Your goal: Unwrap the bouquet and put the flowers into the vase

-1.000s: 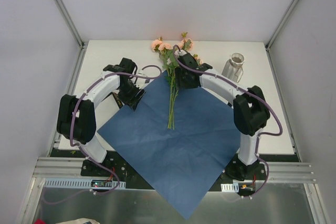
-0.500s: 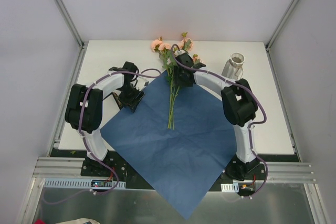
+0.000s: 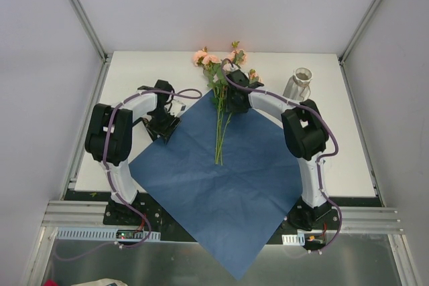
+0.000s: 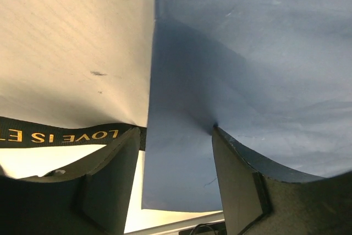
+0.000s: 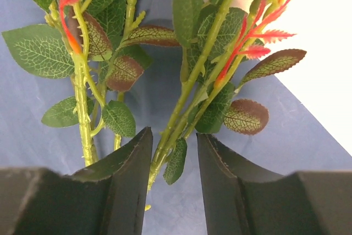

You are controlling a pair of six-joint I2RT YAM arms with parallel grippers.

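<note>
The flowers (image 3: 219,122) lie on the flat blue paper (image 3: 221,192), blooms toward 12 o'clock, well apart from the vase (image 3: 299,84) at 2 o'clock. The right gripper (image 5: 175,136) holds its jaws narrow around only some of the leafy stems, and whether they pinch cannot be told, so a lift may leave stems behind. The left gripper (image 4: 176,136), jaws apart over the paper's 9 o'clock corner beside the black ribbon (image 4: 60,136), could drag the sheet and roll the stems.
</note>
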